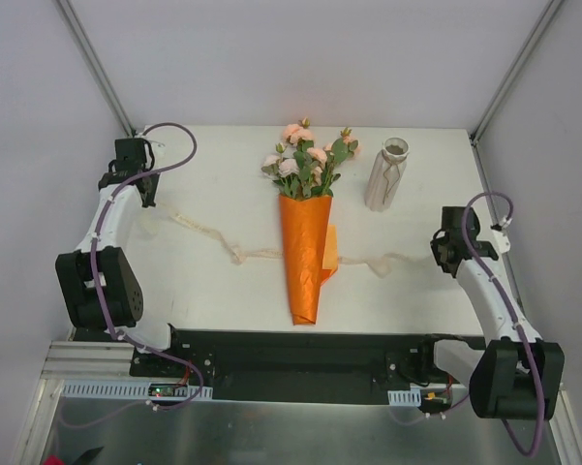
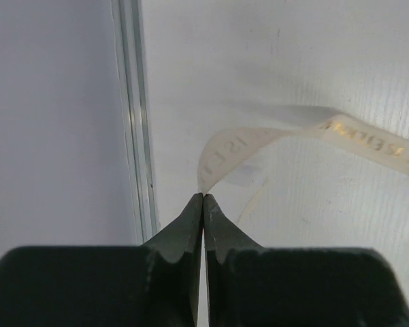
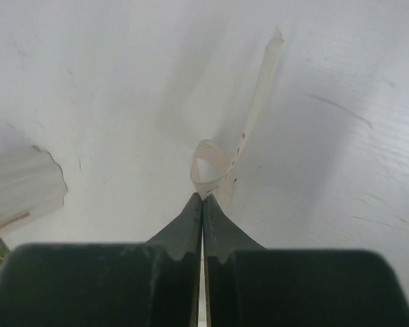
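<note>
Left wrist view, nearest first: the left gripper (image 2: pixel 203 199) has its two dark fingers pressed flat together with no gap, and one end of a cream ribbon (image 2: pixel 235 146) is pinched right at their tips. From the tips the ribbon curls upward, then runs ahead and off to the right of the fingers, with gold lettering on its farther stretch. It lies over the white table (image 2: pixel 313 68). Just left of the fingertips a metal rail (image 2: pixel 131 102) runs straight ahead, with a grey wall on its far side.

Right wrist view: the right gripper (image 3: pixel 203 197) is closed just as tightly, clamped on the ribbon's other end. Directly ahead of its tips the ribbon makes a small loop, and a loose tail stretches farther ahead and slightly right, lying on the table.

Top external view: the two grippers are well apart, with the ribbon trailing slack and wavy across the table between them. From the left gripper it runs toward the middle and meets the left edge of an orange paper wrap (image 1: pixel 305 257). It is not seen across the front of the wrap and shows again at the wrap's right edge, going on to the right gripper. The wrap lies flat about midway between the two tools, narrow end toward the arm bases. Pink flowers (image 1: pixel 305 160) spread from its far, open end. Beyond the right gripper and a little toward the middle stands a pale vase (image 1: pixel 385 174), upright, just beside the flowers but apart from them
</note>
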### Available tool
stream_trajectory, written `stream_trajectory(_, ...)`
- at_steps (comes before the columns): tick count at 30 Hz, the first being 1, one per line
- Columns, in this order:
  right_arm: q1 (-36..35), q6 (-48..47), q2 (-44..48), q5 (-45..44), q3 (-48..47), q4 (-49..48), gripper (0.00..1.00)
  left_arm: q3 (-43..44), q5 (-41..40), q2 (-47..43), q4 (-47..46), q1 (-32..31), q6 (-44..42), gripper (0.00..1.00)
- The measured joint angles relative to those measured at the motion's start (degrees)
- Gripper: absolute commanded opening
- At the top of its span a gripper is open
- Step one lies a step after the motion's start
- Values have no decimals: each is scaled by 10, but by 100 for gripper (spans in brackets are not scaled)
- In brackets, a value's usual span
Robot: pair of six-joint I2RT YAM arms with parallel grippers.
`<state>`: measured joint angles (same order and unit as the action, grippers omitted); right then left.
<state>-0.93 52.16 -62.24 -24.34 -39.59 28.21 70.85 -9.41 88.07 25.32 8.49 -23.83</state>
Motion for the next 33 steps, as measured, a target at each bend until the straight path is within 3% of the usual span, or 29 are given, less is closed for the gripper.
stream_trajectory(1, 12, -7, 2, -5, -9, 10, 10, 0, -9, 0, -4, 1, 5, 49)
stream_trajectory(3, 35, -27, 10, -13, -24, 21, 31, -4, -15, -1, -9, -1, 8, 98)
stream_trajectory(4, 44, -40, 13, -18, -33, 26, 50, -9, -15, -3, -10, -3, 10, 99)
stream_trajectory(7, 31, -94, 13, -35, -66, 38, 73, -31, -5, -19, -8, -15, 14, 99)
stream_trajectory(9, -24, -133, 13, -57, -88, 46, 82, -47, 18, -37, 3, -25, 14, 99)
stream_trajectory(13, -214, -234, 14, -68, -116, 28, 96, -51, 92, -74, 35, -33, 22, 99)
stream_trajectory(15, -325, -302, 11, -63, -124, 9, 100, -47, 137, -89, 55, -33, 31, 99)
stream_trajectory(20, -586, -473, -54, -74, -168, 1, 96, -38, 224, -96, 90, -33, 53, 99)
stream_trajectory(24, -727, -553, -130, -88, -191, 12, 96, -43, 252, -96, 103, -33, 64, 99)
stream_trajectory(28, -790, -598, -185, -90, -191, 33, 96, -60, 258, -97, 111, -33, 68, 99)
stream_trajectory(33, -818, -625, -222, -98, -191, 41, 96, -82, 257, -107, 114, -33, 69, 99)
